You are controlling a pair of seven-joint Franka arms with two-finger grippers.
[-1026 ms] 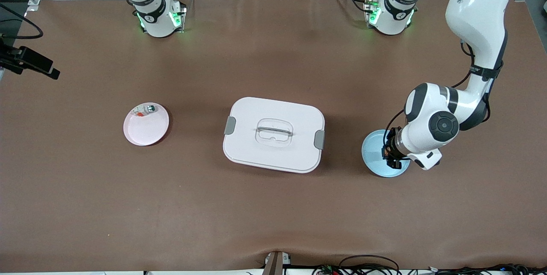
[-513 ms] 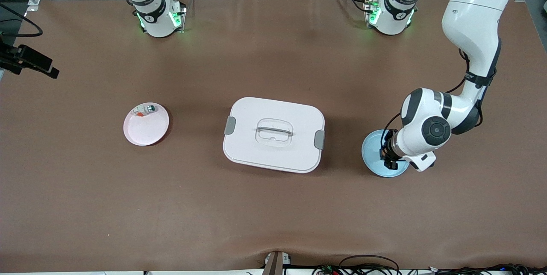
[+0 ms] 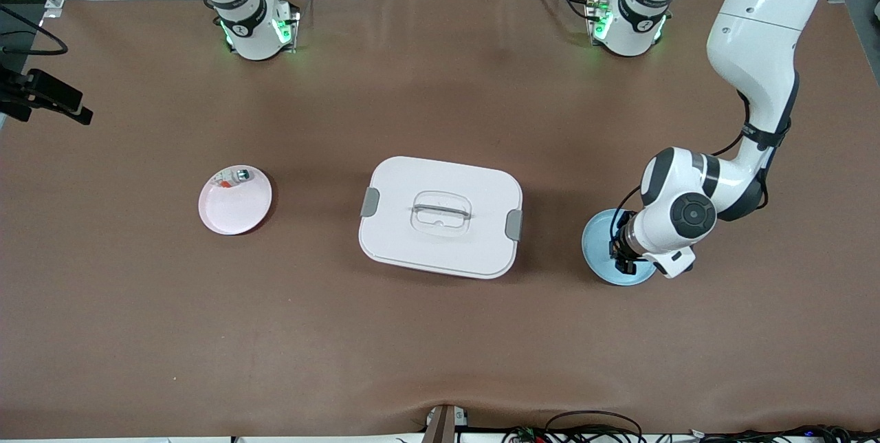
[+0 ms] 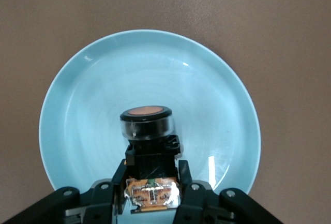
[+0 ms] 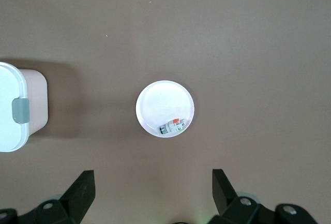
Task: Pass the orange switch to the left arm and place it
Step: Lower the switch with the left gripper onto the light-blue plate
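The orange switch [image 4: 150,154], a small black block with a round orange end, sits between the fingers of my left gripper [image 4: 153,177], which is shut on it. The round end points up, away from the blue plate [image 4: 98,94]. In the front view the left gripper [image 3: 624,258] is over that blue plate [image 3: 595,238], toward the left arm's end of the table. The white lidded box [image 3: 440,217] stands mid-table between the two plates. My right gripper [image 5: 153,193] is open and empty, high above the table near the pink plate [image 5: 164,102]. It shows at the left edge of the front view.
The pink plate [image 3: 235,203], toward the right arm's end, holds a whitish part [image 3: 234,177] with a red bit. That part [image 5: 172,127] and a corner of the box [image 5: 14,107] show in the right wrist view. My right gripper [image 3: 48,98] juts over the table edge.
The left arm's elbow and wrist have shifted a little toward the box, the gripper still shut on the switch over the blue plate. Nothing else has moved.
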